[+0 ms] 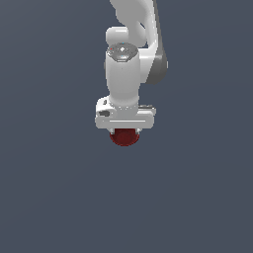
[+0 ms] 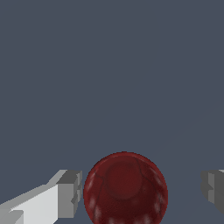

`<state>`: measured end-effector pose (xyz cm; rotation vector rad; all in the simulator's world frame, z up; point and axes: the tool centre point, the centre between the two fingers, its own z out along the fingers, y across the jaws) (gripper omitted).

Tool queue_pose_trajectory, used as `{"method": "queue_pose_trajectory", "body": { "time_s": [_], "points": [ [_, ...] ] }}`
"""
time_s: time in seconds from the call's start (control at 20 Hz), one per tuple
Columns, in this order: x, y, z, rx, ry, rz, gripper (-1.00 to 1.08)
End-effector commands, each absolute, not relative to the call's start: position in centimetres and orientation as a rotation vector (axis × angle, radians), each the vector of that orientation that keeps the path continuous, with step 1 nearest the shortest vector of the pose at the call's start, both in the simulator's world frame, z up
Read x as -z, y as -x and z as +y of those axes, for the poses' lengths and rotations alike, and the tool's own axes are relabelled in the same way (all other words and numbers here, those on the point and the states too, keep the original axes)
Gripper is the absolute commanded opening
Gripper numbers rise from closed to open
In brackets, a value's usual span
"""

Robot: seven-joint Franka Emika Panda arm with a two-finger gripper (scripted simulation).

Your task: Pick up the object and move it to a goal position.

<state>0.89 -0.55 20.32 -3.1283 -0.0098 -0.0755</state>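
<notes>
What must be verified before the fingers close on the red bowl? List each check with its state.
1. Gripper open: ok, fingers spread.
2. Bowl between the fingers: ok.
3. Bowl centred: not ok, it sits nearer one finger.
4. Fingers clear of the rim: ok, gaps show on both sides.
5. Gripper low enough to grasp: cannot tell; in the exterior view the hand hides part of the bowl.
6. Goal position: cannot tell, no marker shows.
</notes>
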Motion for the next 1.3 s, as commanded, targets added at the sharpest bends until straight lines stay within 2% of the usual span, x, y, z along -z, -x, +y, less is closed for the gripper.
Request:
{"method": "queue_pose_trajectory", "body": {
  "time_s": [0.0, 0.4, 1.25],
  "points": [
    [-20.3, -0.9, -0.5, 0.075, 3.128, -0.010, 0.28],
    [-20.6, -1.0, -2.8, 0.086, 3.135, 0.053, 0.28],
    [-17.3, 0.4, -0.2, -0.007, 3.206, 0.137, 0.28]
  ]
}}
